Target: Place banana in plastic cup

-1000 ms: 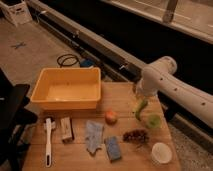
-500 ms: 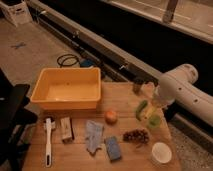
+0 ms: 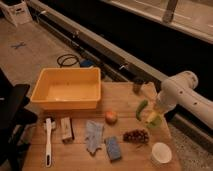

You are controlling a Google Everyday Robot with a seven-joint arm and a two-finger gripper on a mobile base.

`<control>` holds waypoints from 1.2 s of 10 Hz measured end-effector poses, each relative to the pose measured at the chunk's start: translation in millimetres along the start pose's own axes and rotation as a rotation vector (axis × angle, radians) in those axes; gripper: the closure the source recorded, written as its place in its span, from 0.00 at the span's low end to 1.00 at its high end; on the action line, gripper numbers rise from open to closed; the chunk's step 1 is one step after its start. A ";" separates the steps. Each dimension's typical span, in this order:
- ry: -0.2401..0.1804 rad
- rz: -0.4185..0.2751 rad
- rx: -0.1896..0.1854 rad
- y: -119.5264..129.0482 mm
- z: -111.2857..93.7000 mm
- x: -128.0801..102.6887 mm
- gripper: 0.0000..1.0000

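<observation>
The banana (image 3: 150, 116) was, as far as we could tell in the single camera view, the pale-yellow piece showing at the tip of the arm, right over the light-green plastic cup (image 3: 154, 120) near the right edge of the worktop (image 3: 125, 95). We could not separate it cleanly from the cup rim, so we could not say whether it hung just above the cup or already sat partly inside. The end effector (image 3: 155, 109) stood directly above the cup with its fingers drawn together, and we judged them clamped on the banana. A dark-green curved vegetable (image 3: 141, 109) lay just beside the cup on its left, and the grapes (image 3: 135, 136) lay in front. We took this as the placing step, close to its end. The next move, in our judgement, called for a short lowering, centred so the vegetable was not nudged, then letting go.
</observation>
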 end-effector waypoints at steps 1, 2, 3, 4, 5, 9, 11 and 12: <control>-0.014 0.009 -0.004 2.4 5.9 0.8 1.00; -0.029 0.022 -0.012 7.7 11.9 1.4 1.00; -0.040 0.031 -0.013 10.6 16.2 1.3 1.00; -0.051 0.039 -0.015 12.6 19.6 0.9 1.00; -0.060 0.043 -0.019 14.1 22.1 -0.2 1.00; -0.099 0.057 -0.022 18.5 33.7 -4.3 0.68; -0.118 0.054 -0.024 17.4 39.0 -7.1 0.47; -0.125 0.053 -0.025 17.9 41.0 -8.2 0.38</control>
